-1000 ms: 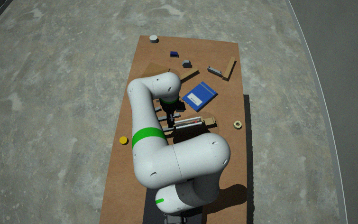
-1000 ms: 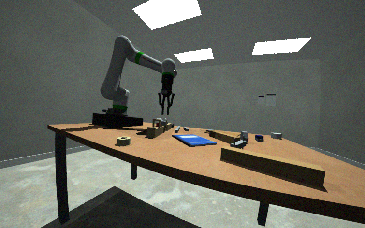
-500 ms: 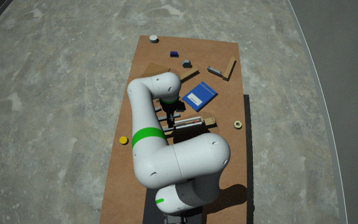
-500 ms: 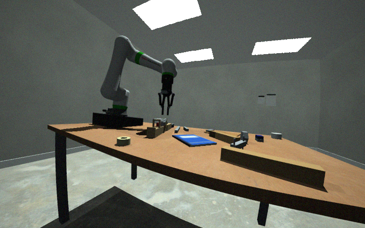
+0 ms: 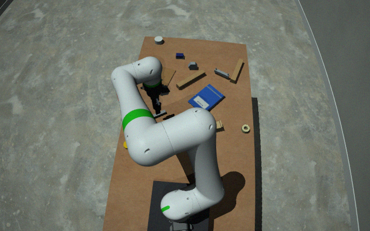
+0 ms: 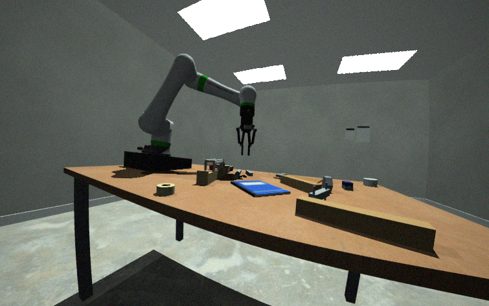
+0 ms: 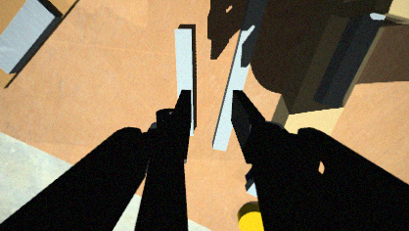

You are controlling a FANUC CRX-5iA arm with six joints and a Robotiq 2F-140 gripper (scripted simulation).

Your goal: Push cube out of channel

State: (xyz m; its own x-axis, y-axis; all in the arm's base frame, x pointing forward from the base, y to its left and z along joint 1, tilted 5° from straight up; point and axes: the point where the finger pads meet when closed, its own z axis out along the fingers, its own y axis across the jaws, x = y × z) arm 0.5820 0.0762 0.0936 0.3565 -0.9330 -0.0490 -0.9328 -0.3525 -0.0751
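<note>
My gripper (image 5: pixel 158 112) (image 6: pixel 245 153) (image 7: pixel 211 106) is partly open and empty, high above the table. Below it in the wrist view lie two light grey bars, one on the left (image 7: pixel 183 54) and one on the right (image 7: pixel 222 132). The channel (image 6: pixel 220 166) stands on the table, with the red cube (image 6: pixel 211 166) showing small inside it. In the top view the arm hides the channel except a wooden end piece (image 5: pixel 219 125). At upper right in the wrist view is its long wooden ledge (image 7: pixel 315 123), mostly in shadow, with a dark bar (image 7: pixel 342 59) lying on it.
A blue book (image 5: pixel 208 96) (image 6: pixel 261 188) lies beyond the channel. Wooden beams (image 5: pixel 191 80) (image 6: pixel 364 222) and a grey bracket (image 5: pixel 221 73) lie farther out. A tape roll (image 5: pixel 242 130) (image 6: pixel 165 192) is near one edge, a yellow disc (image 5: pixel 125 145) (image 7: pixel 251 220) near the other.
</note>
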